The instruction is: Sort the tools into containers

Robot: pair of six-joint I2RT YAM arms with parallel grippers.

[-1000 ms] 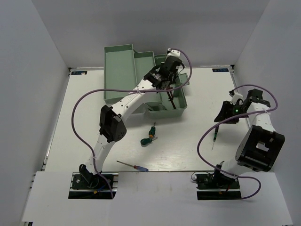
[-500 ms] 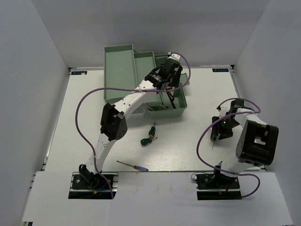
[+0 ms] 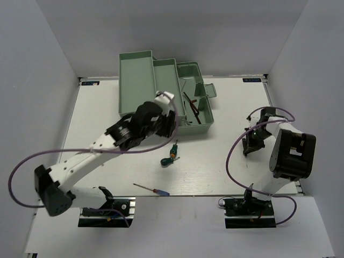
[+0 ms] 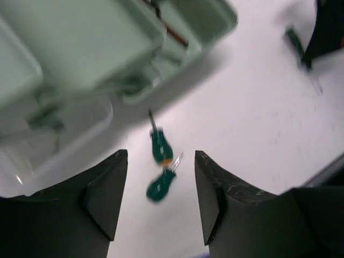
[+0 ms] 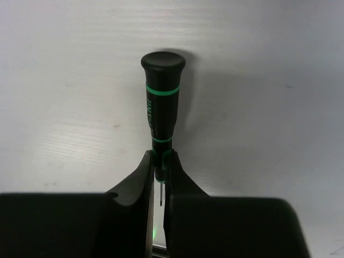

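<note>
The toolbox (image 3: 137,80) stands open at the upper centre of the overhead view, its pale green trays stepped apart so each can be reached from above, and some dark slim tools (image 3: 192,106) already lie in its right-hand compartment. The left gripper (image 3: 167,122) hangs just below the box's front edge with its fingers (image 4: 105,199) wide apart and nothing between them. In the left wrist view the two stubby green screwdrivers (image 4: 159,148) sit in the gap between the fingers, lying on the table (image 3: 226,107), which suggests this arm is lining up on one of them as its next pick. The spread looks chosen to straddle a fat handle. At the right of the overhead view the right gripper (image 5: 159,166) is pinched on the thin neck of the precision screwdriver (image 5: 160,107), just under the black, green-banded handle, probably because a grip there, close to the heavy handle, keeps the tool from swinging. Whether that tool is off the table cannot be told. The blue-handled screwdriver (image 3: 152,188) lies alone at lower centre, well apart from both grippers and not yet sorted
</note>
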